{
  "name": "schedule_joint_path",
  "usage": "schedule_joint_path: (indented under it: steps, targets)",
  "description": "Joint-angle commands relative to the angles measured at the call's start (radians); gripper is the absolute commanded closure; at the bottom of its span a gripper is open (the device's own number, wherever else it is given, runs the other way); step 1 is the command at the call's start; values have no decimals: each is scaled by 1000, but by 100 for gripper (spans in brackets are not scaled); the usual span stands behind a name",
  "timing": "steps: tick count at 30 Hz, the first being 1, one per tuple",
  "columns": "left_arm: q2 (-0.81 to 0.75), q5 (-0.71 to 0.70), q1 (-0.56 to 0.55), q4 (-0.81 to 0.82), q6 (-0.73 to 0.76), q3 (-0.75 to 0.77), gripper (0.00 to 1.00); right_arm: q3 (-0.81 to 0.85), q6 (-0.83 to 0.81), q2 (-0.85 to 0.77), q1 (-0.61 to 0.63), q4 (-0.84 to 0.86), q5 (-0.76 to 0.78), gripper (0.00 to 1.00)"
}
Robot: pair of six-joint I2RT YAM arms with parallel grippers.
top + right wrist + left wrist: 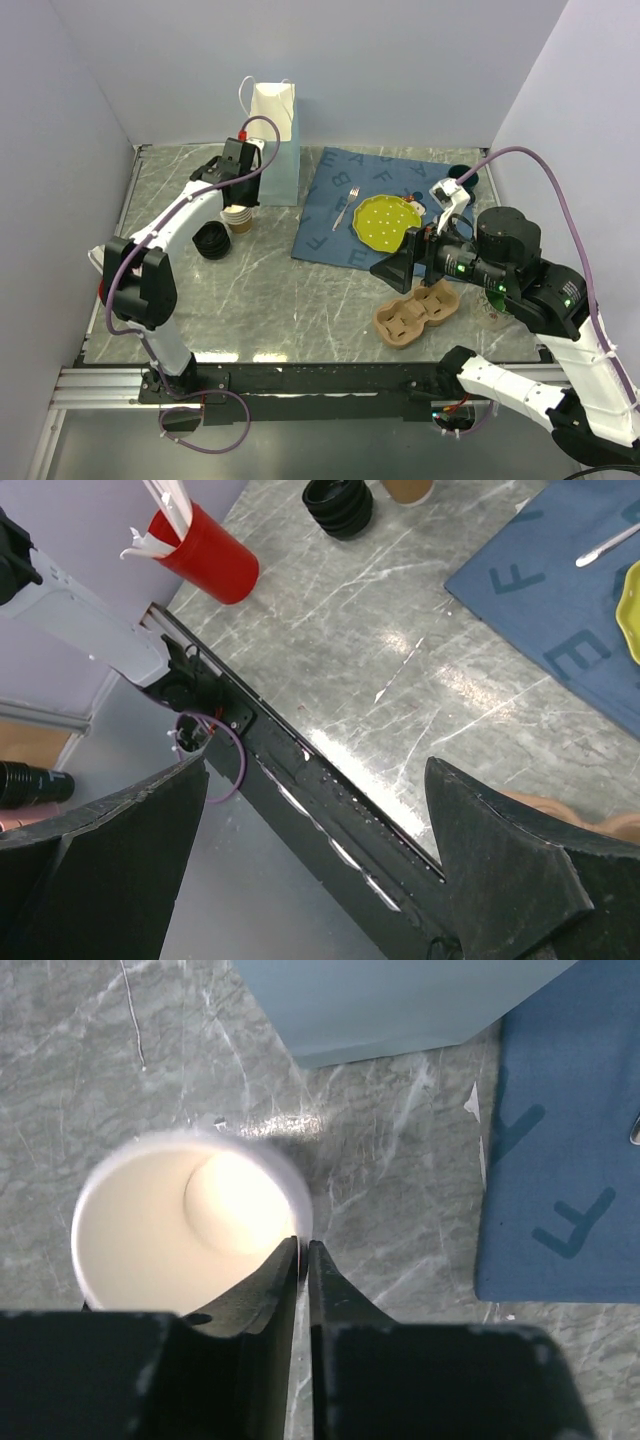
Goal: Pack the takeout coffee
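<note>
From above, your left gripper (238, 200) sits on a lidless cup (238, 222), which looks like the top of a short stack. The paper bag (274, 140) is just beyond the hand, and the black lids (212, 243) are just beside it on the near left. Your right gripper (398, 268) hangs high above the pulp carrier (415, 315).

At the left wrist, the fingers (270, 1300) are almost closed. One is inside the cup's rim and one outside, pinching its wall.

At the right wrist, the jaws are spread wide and hold nothing. The lids lie far ahead of that hand.

No view shows the finished takeout coffee, a brown cup wearing its lid. You are probably at the cup-picking step. For the next move, lift straight up so one cup separates cleanly and the thin rim doesn't crush, then take it toward the lids.
</note>
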Motion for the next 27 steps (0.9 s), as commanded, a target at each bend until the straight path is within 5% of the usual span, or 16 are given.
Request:
schedule_joint_path:
  steps: [1,5,27]
  targets:
    - [16,22,-4,8,12,61,87,13,-12,0,-6,26,25,3]
    - [14,11,-2,-7,14,62,99,7,-12,5,-6,34,25,2]
    - [60,-166,-76,-142,21,205,99,17,-17,88,-6,100,-12,2]
